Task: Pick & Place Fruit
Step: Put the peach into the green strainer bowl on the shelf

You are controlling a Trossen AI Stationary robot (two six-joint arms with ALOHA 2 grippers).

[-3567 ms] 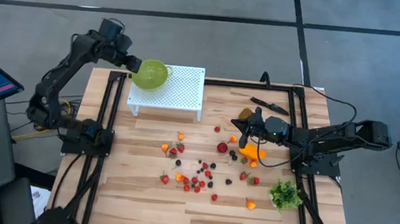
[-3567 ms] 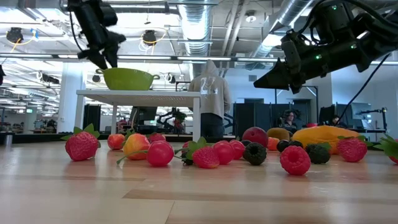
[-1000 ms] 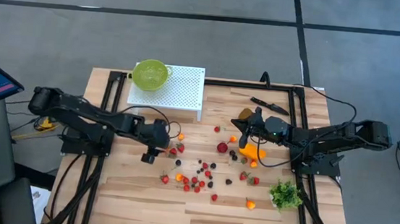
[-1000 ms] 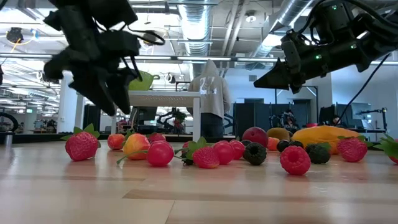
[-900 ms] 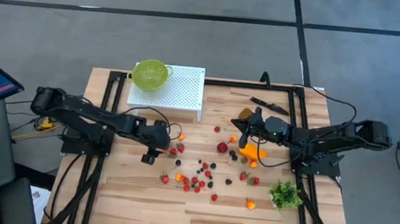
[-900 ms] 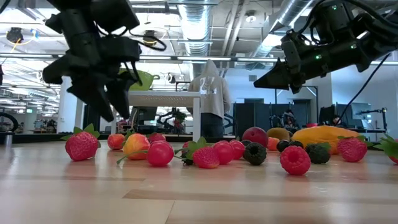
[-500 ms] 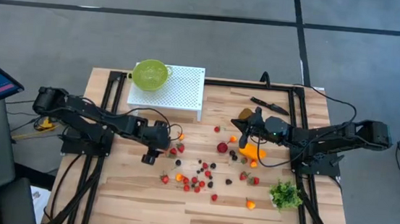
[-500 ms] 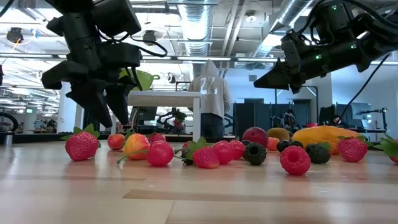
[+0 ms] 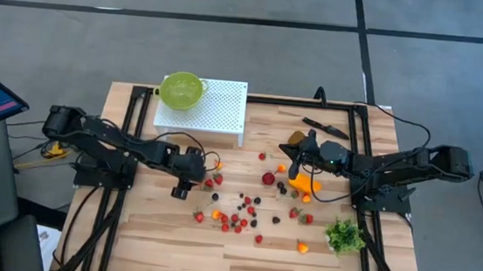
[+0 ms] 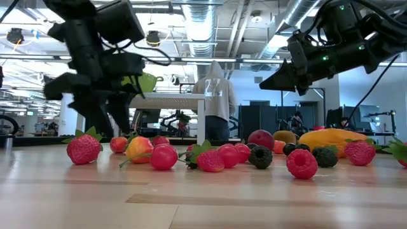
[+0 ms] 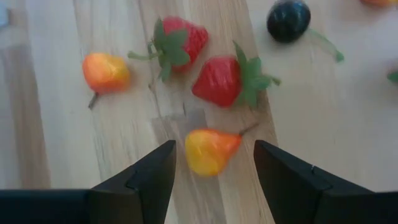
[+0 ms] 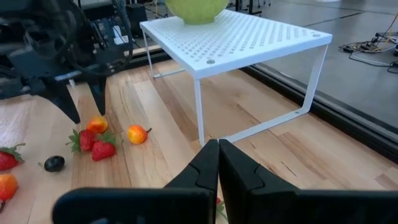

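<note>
Left arm has swung down from the green bowl [image 9: 181, 90] on the white perforated rack [image 9: 218, 107] to the fruit scatter, and over the last sec. it has settled lower. Left pincer [image 11: 213, 163] now hangs open just over the table [image 9: 171, 243], fingers either side of a small orange-yellow fruit [image 11: 209, 151], not yet touching it. Just beyond the pincer lie two strawberries [image 11: 225, 81], an orange berry [image 11: 106, 72] and a dark berry [image 11: 288, 20] farther off. So: approach looks done, grasp comes next, prob. a short drop then close. Right pincer [image 12: 218, 163] is shut, empty, waiting above the elongated orange fruit [image 9: 305, 184], well apart from the left.
</note>
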